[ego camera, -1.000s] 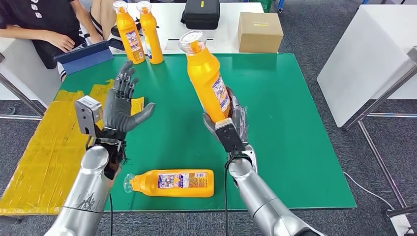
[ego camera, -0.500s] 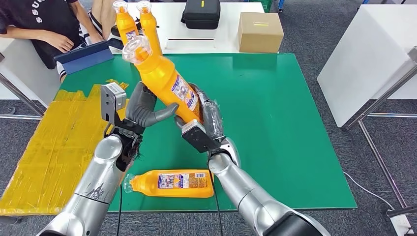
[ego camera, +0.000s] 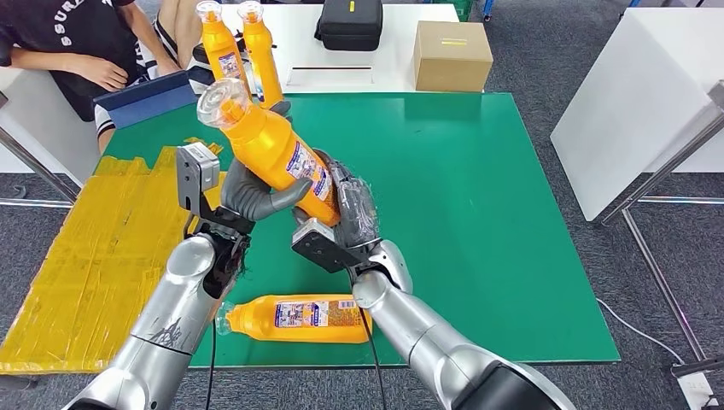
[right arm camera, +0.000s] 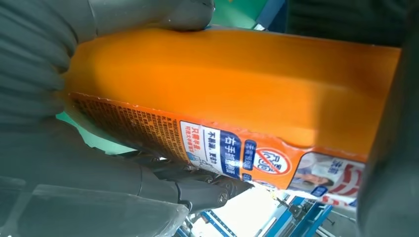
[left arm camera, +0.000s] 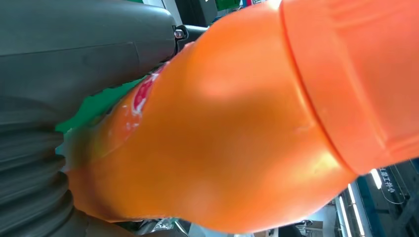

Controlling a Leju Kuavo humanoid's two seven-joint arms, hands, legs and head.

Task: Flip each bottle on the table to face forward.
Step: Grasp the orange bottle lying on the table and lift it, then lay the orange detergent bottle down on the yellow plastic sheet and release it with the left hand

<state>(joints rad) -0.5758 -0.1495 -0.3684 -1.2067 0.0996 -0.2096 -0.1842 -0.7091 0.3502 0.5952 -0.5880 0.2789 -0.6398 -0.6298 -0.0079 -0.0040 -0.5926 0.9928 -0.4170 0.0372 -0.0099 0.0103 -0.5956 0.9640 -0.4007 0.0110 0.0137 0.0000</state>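
Note:
An orange bottle (ego camera: 271, 154) with a clear cap is held in the air over the green table (ego camera: 478, 196), tilted with its cap toward the far left. My right hand (ego camera: 346, 213) grips its lower end, and my left hand (ego camera: 252, 192) is open around its middle from the left. Both wrist views show this bottle close up: its orange body (left arm camera: 237, 133) and its printed label (right arm camera: 232, 148). A second orange bottle (ego camera: 299, 318) lies on its side near the table's front edge, cap to the left, label up. Two more orange bottles (ego camera: 239, 51) stand upright at the far left of the table.
A person (ego camera: 77, 47) sits at the far left by a blue folder (ego camera: 145, 98). Yellow sheeting (ego camera: 77, 256) covers the left part of the table. A cardboard box (ego camera: 451, 55) and a black case (ego camera: 348, 24) rest on the white table behind.
My right hand has carried the bottle leftward and tilted it further. My left hand, open and apart a second ago, has moved, still open, around the bottle's middle.

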